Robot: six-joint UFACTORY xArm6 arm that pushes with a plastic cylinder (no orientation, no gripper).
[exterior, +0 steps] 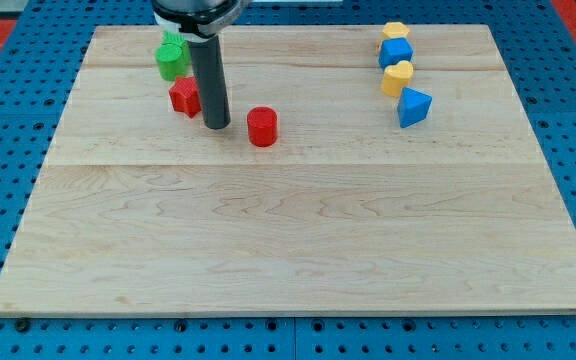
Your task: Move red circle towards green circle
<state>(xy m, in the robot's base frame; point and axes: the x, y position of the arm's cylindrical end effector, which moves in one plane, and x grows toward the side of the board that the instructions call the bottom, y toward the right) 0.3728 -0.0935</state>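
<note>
The red circle (pixel 262 127) is a short red cylinder on the wooden board, above centre and left of the middle. My tip (pixel 217 126) rests on the board just to the view's left of it, with a small gap between them. A second red block (pixel 184 97), of angular shape, lies close to the rod's left. Green blocks (pixel 173 56) sit above that near the board's top edge, partly hidden by the rod's mount; I cannot tell which of them is the green circle.
At the view's upper right stands a column of blocks: a yellow block (pixel 396 32), a blue block (pixel 396 52), a yellow block (pixel 397 78) and a blue angular block (pixel 414 107). The wooden board (pixel 298 240) lies on a blue perforated table.
</note>
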